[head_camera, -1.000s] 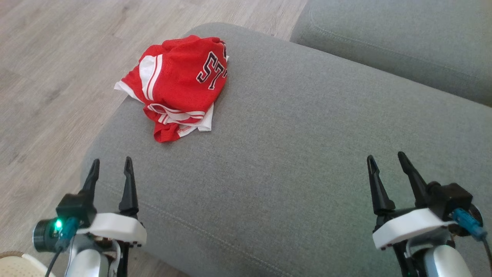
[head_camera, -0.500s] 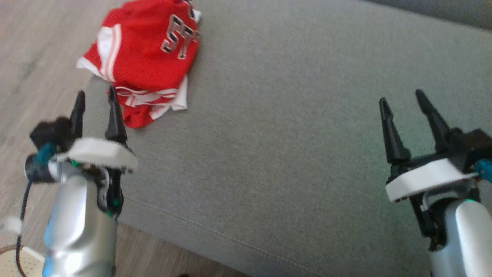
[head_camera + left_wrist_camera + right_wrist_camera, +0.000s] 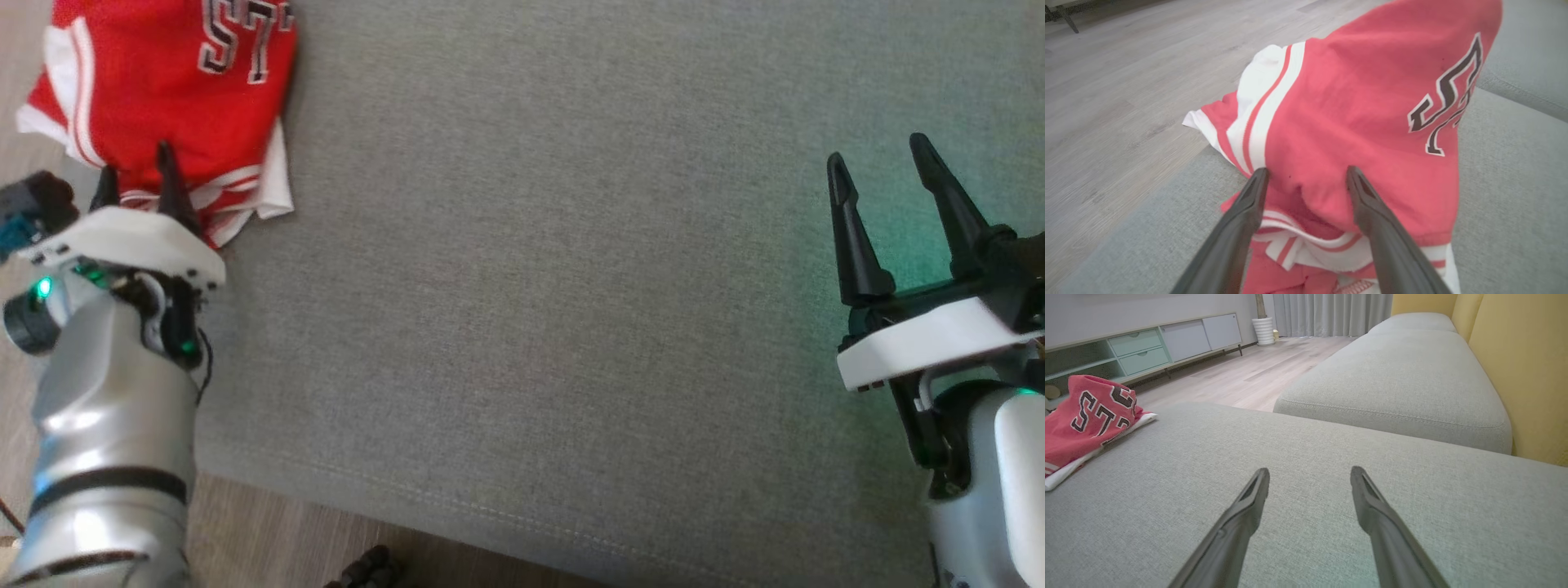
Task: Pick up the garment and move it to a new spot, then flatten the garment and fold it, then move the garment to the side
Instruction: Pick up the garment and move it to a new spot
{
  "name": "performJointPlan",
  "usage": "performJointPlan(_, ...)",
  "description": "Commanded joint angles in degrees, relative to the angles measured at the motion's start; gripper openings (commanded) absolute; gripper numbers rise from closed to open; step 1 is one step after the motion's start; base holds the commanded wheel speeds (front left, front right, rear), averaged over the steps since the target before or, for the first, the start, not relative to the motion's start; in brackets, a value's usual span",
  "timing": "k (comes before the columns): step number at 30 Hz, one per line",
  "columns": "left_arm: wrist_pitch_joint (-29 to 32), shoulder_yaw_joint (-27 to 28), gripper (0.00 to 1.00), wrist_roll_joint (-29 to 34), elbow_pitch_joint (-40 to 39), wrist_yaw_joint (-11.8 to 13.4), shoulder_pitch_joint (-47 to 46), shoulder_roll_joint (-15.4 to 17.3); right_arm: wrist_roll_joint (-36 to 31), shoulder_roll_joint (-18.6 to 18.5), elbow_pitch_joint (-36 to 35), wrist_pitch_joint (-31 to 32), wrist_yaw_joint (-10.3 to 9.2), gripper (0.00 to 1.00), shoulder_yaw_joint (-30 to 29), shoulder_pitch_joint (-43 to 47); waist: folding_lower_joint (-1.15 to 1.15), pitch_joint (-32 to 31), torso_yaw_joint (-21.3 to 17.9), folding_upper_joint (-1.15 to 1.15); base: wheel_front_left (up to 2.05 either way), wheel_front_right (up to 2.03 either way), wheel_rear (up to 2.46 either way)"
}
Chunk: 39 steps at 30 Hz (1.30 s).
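A crumpled red jersey (image 3: 163, 98) with white stripes and dark lettering lies bunched at the left end of a grey sofa cushion (image 3: 555, 286). My left gripper (image 3: 137, 171) is open, its fingertips at the jersey's near edge; in the left wrist view the two fingers straddle a red fold of the jersey (image 3: 1355, 122) without closing on it. My right gripper (image 3: 882, 159) is open over bare cushion far to the right, with nothing between its fingers. In the right wrist view the jersey (image 3: 1086, 412) sits at the far left.
Wooden floor (image 3: 269, 543) runs along the cushion's near edge and left side. A second grey cushion (image 3: 1400, 367) and a yellow backrest (image 3: 1523, 367) lie beyond. A low cabinet (image 3: 1147, 347) stands along the far wall.
The head camera has tilted down and closer. My left gripper has reached forward to the jersey's near edge. The right gripper has moved up in the picture, still open.
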Motion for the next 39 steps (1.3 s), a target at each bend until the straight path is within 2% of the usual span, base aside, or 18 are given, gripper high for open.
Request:
performJointPlan(1, -0.3, 1.5, 0.44, 0.2, -0.4, -0.3, -2.1, 3.7, -0.2, -0.2, -2.3, 0.4, -0.05, 1.0, 1.4, -1.4, -0.01, 0.7, -0.6, 0.0, 0.0, 0.0, 0.0)
performJointPlan(2, -0.3, 1.4, 0.0, 0.5, 0.1, -0.3, -2.9, 4.2, -0.2, -0.2, -2.3, 0.4, -0.05, 1.0, 1.5, -1.5, -0.01, 0.9, -0.6, 0.0, 0.0, 0.0, 0.0)
performJointPlan(5, -0.3, 1.2, 0.0, 1.7, -1.6, 0.1, -4.3, 5.3, -0.1, -0.1, -2.3, 0.4, -0.05, 1.0, 1.4, -1.7, -0.01, 1.1, -0.6, 0.0, 0.0, 0.0, 0.0)
performJointPlan(10, -0.3, 2.4, 0.0, 3.6, -9.9, 1.1, -3.5, 6.4, 0.1, 0.3, -1.9, -0.2, -0.05, 1.0, 0.4, -1.6, -0.01, 0.1, -0.2, 0.0, 0.0, 0.0, 0.0)
performJointPlan(12, -0.3, 3.4, 0.0, 4.8, -16.7, 1.2, -1.9, 6.8, 0.0, 0.8, -1.9, -1.5, -0.05, 1.0, -0.4, -1.4, -0.01, -1.6, -0.3, 0.0, 0.0, 0.0, 0.0)
performJointPlan(18, -0.3, 4.6, 0.0, 7.1, -30.5, 0.5, 4.6, 6.3, 0.5, 2.2, -0.8, -3.9, -0.05, 1.0, -1.4, -0.2, -0.01, -7.2, -1.9, 0.0, 0.0, 0.0, 0.0)
performJointPlan(23, -0.3, 4.3, 0.0, 8.8, -43.0, -0.3, 12.1, 5.2, 0.9, 3.3, 0.4, -5.9, -0.05, 1.0, -2.0, 2.1, -0.01, -12.6, -3.9, 0.0, 0.0, 0.0, 0.0)
performJointPlan(24, -0.3, 4.3, 0.0, 8.8, -43.0, -0.3, 12.1, 5.2, 0.9, 3.3, 0.4, -5.9, -0.05, 1.0, -2.0, 2.1, -0.01, -12.6, -3.9, 0.0, 0.0, 0.0, 0.0)
performJointPlan(29, -0.3, 3.2, 0.0, 9.9, -53.0, -0.4, 21.1, 3.1, 1.6, 4.3, 1.5, -7.2, -0.05, 1.0, -2.8, 5.4, -0.01, -17.5, -6.2, 0.0, 0.0, 0.0, 0.0)
performJointPlan(39, 1.2, -2.7, 0.0, 8.9, -64.9, -1.4, 34.2, -1.1, 3.8, 5.1, 2.2, -7.6, -0.05, 1.0, -3.7, 10.4, -0.01, -21.3, -11.4, 0.0, 0.0, 0.0, 0.0)
